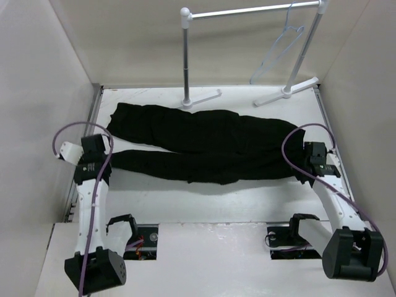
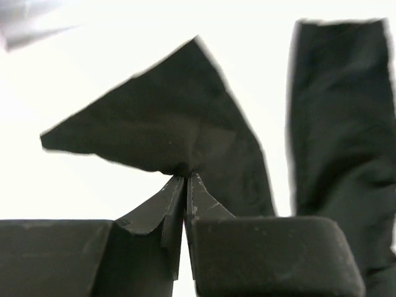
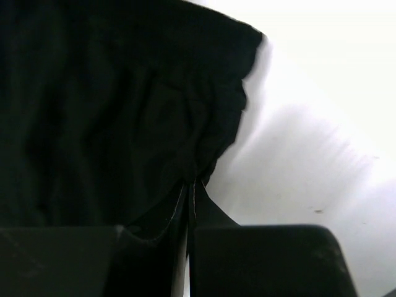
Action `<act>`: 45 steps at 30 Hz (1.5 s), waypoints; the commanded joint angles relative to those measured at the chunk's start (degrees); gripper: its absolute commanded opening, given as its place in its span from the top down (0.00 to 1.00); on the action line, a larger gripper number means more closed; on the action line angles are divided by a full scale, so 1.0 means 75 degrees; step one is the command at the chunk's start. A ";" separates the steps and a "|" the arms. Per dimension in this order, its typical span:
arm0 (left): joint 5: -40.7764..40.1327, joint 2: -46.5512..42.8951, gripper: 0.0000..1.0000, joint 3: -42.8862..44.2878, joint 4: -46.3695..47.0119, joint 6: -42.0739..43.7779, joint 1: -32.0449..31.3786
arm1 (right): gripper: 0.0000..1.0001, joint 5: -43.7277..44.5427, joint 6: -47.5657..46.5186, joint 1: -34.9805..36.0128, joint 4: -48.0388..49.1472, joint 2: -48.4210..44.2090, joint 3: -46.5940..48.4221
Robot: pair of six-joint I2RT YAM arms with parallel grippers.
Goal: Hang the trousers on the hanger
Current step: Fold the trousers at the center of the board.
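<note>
The black trousers (image 1: pixel 204 145) lie flat across the table, legs pointing left and waist to the right. My left gripper (image 1: pixel 106 156) is shut on the end of the near leg; in the left wrist view its tips (image 2: pixel 186 176) pinch a raised corner of the cloth (image 2: pixel 161 117), and the other leg (image 2: pixel 340 124) lies to the right. My right gripper (image 1: pixel 301 162) is shut on the waist edge; in the right wrist view its tips (image 3: pixel 190 182) pinch the bunched cloth (image 3: pixel 111 111). The pale hanger (image 1: pixel 278 52) hangs from the rail at the back right.
A white-and-metal rail stand (image 1: pixel 253 10) stands at the back of the table, its feet (image 1: pixel 204 98) just beyond the trousers. Pale walls close the table in on the left, right and back. Cables loop over both arms.
</note>
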 commanded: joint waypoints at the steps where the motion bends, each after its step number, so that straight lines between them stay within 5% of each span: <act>1: -0.0597 0.0599 0.97 0.1193 0.0452 0.0531 0.0058 | 0.95 0.0138 -0.0123 0.0173 0.0123 -0.0123 0.0563; 11: -0.0821 0.4452 0.97 0.4028 0.2573 0.0917 -0.0610 | 0.95 0.0349 -0.0427 0.0208 0.0439 0.1760 0.2987; 24: 0.0047 1.0336 0.94 1.0368 0.1989 0.2546 -0.0775 | 0.92 -0.0144 -0.1013 -0.0085 0.0182 0.6741 0.7803; 28: 0.0363 1.1405 0.79 1.1472 0.2139 0.2757 -0.0798 | 0.76 -0.0085 -0.0850 -0.0027 0.0169 0.7855 0.8824; 32: 0.0679 1.0963 0.49 1.0878 0.2901 0.2898 -0.0868 | 0.35 -0.0366 -0.0837 0.0008 0.0626 0.7847 0.8908; 37: 0.0902 0.9090 0.31 0.8222 0.3230 0.2770 -0.0845 | 0.20 -0.0273 -0.1071 0.0114 0.1012 0.6431 0.7564; 39: 0.0891 0.8362 0.30 0.6990 0.3347 0.2583 -0.0775 | 0.23 -0.0250 -0.1025 0.0103 0.1258 0.5786 0.6732; 43: 0.1579 0.7388 0.30 0.4634 0.3558 0.1472 -0.0377 | 0.75 -0.0530 -0.0593 0.0114 0.1739 0.4672 0.4893; 45: 0.2142 0.7153 0.30 0.3836 0.3629 0.0955 -0.0166 | 0.82 -0.0577 -0.0393 0.0114 0.1787 0.4273 0.4189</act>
